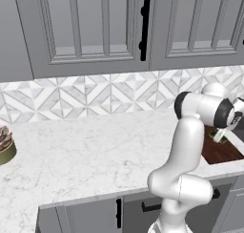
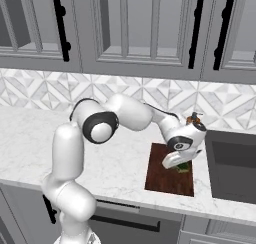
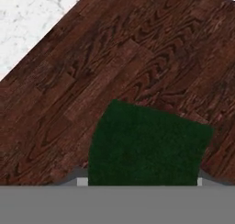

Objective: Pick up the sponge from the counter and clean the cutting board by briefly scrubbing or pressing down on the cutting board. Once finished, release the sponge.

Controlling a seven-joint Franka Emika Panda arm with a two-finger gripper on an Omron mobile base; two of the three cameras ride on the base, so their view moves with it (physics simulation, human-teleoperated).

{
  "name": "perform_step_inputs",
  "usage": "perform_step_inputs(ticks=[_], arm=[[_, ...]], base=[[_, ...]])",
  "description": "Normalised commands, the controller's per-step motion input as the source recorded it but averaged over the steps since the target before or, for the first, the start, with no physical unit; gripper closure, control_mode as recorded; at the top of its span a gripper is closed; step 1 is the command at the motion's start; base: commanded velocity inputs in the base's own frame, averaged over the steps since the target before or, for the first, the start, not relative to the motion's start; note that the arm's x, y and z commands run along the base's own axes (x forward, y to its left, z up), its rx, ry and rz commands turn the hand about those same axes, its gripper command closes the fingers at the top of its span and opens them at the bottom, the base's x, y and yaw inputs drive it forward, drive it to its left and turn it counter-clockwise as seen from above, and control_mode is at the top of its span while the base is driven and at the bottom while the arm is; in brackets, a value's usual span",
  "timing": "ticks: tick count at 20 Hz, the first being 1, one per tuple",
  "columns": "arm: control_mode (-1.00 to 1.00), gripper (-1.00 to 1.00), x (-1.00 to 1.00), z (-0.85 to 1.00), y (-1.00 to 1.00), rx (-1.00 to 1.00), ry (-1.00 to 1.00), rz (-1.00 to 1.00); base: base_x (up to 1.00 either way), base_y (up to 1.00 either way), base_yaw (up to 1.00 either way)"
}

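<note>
Mostly hidden, the sponge [image 3: 147, 145] sits on the cutting board [image 3: 114, 62]: in the hand view its dark green top covers the lower middle, and its near edge is hidden behind the grey band of the gripper. The fingers [image 3: 140, 182] show there as two small pale corners, one at each side of the sponge, just beside its edges; whether they pinch the sponge or stand a little off it I cannot tell.

From the right base view the white hand covers most of the sponge [image 2: 183, 166], leaving a small green bit on the board's [image 2: 167, 180] far right part, near the edge. A brown bottle-like thing [image 2: 194, 119] behind the wrist is half hidden and hard to make out.

From the left base view the arm hides much of the board [image 1: 221, 152], and the picture's right edge cuts it off; a speck of green [image 1: 220, 141] shows under the hand. A potted plant [image 1: 5, 143] is cut by the left edge, well apart on the counter [image 1: 95, 155].

No writing or labels can be read anywhere.
</note>
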Motion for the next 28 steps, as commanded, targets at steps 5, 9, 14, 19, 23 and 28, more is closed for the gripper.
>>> perform_step_inputs(ticks=[5, 9, 14, 19, 23, 28], arm=[[-1.00, 1.00, -0.73, -0.32, 0.71, -0.03, 0.01, 0.00], [-1.00, 1.00, -0.58, -0.21, 0.80, -0.04, 0.03, 0.00], [-1.00, 1.00, -0.33, -0.25, 0.83, -0.06, 0.05, 0.03], [-1.00, 1.00, 0.17, 0.79, 0.48, -0.07, 0.02, 0.04], [-1.00, 1.00, 0.00, 0.15, 0.89, -0.09, 0.00, 0.15], [-1.00, 1.00, -0.01, 0.00, 1.00, -0.01, 0.00, 0.20]], base=[[0.00, 0.00, 0.00], [0.00, 0.00, 0.00], [0.00, 0.00, 0.00], [0.00, 0.00, 0.00], [0.00, 0.00, 0.00], [0.00, 0.00, 0.00]])
